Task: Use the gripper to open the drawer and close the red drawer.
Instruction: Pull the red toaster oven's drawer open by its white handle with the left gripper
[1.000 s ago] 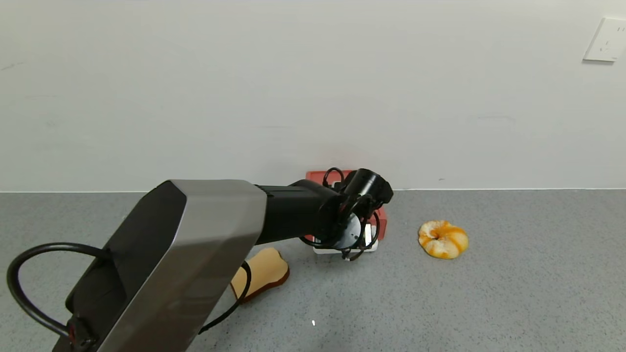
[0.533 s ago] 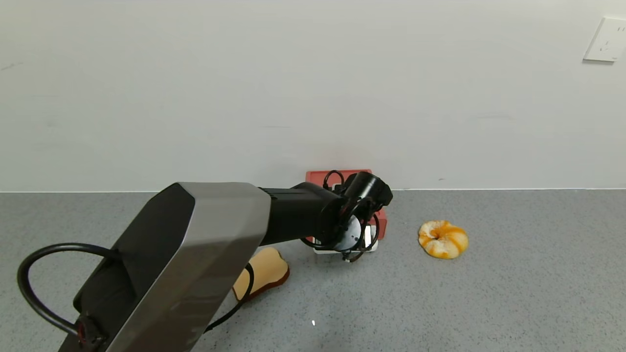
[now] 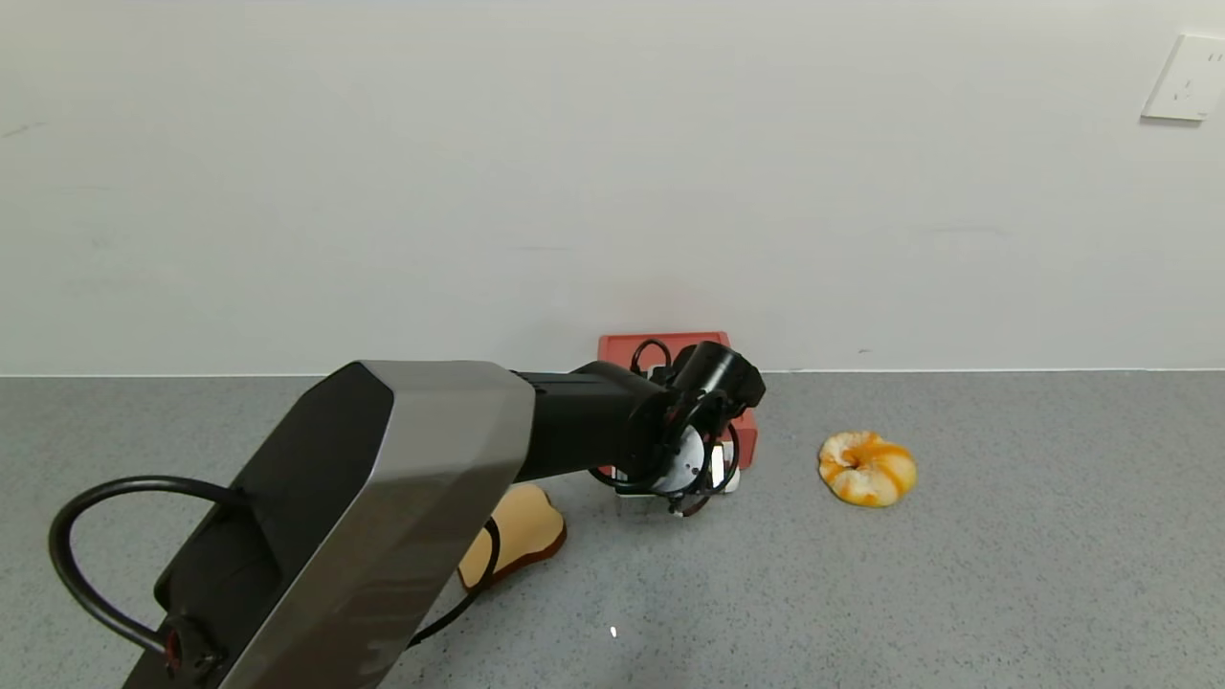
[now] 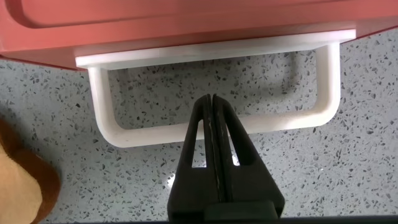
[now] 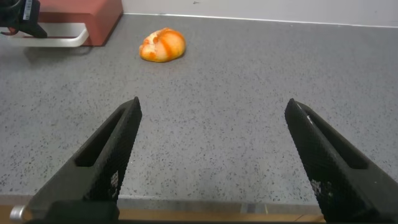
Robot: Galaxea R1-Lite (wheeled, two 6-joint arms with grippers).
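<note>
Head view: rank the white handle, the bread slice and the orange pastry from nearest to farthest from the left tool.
1. White handle, on the red drawer front, right at the shut left tool.
2. Bread slice, on its left, nearer the robot.
3. Orange pastry, off to its right.

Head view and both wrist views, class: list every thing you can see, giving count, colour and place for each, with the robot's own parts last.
Drawer: one, salmon-red, on the worktop against the wall.
Handle: one, white loop, on the drawer's front.
Bread slice: one, tan with a brown crust, on the worktop nearer the robot than the drawer, to its left.
Bun: one, orange and white, to the right of the drawer.
Wall socket: one, white, high on the wall at right.
Worktop: one, grey speckled.
Left gripper: one, black, shut, tips inside the handle loop.
Right gripper: one, black, open, low over the worktop, away from the drawer.
</note>
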